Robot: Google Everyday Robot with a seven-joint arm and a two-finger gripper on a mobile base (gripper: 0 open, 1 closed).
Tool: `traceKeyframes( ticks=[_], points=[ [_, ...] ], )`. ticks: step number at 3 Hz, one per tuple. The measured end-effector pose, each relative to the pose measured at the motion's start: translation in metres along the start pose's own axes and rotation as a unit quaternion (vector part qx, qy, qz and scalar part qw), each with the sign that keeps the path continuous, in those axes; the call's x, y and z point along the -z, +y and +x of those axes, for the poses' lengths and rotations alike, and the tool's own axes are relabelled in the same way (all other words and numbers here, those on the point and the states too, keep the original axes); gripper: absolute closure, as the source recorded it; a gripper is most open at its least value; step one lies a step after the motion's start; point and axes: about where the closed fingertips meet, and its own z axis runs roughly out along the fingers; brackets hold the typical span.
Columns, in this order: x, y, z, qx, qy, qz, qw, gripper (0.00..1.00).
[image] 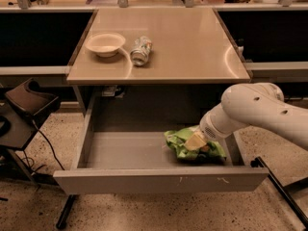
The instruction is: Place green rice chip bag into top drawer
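The green rice chip bag [187, 146] is a crumpled bright-green foil bag lying on the floor of the open top drawer [159, 179], at its right side. My gripper [196, 141] reaches down into the drawer from the right on a thick white arm [255, 112]. Its pale fingers [194, 140] are closed on the top of the bag. The drawer is pulled fully out below the desk top, with white scuffs on its front panel.
A cream bowl [105, 44] and a crushed silver can [141, 50] are on the tan desk top [192, 47]. A dark chair [24, 107] with cables stands at the left. A black bar [281, 189] lies on the floor at the right.
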Motion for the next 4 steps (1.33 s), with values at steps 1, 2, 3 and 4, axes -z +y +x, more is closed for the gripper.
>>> traceKeyframes(
  ticks=[1, 2, 3, 4],
  points=[
    [-0.0011, 0.0000, 0.0009, -0.001, 0.001, -0.001, 1.0000, 0.82],
    [-0.0011, 0.0001, 0.0009, -0.001, 0.001, -0.001, 1.0000, 0.58],
    [-0.0011, 0.0001, 0.0009, -0.001, 0.001, -0.001, 1.0000, 0.34],
    [-0.0011, 0.0001, 0.0009, -0.001, 0.001, -0.001, 1.0000, 0.11]
  ],
)
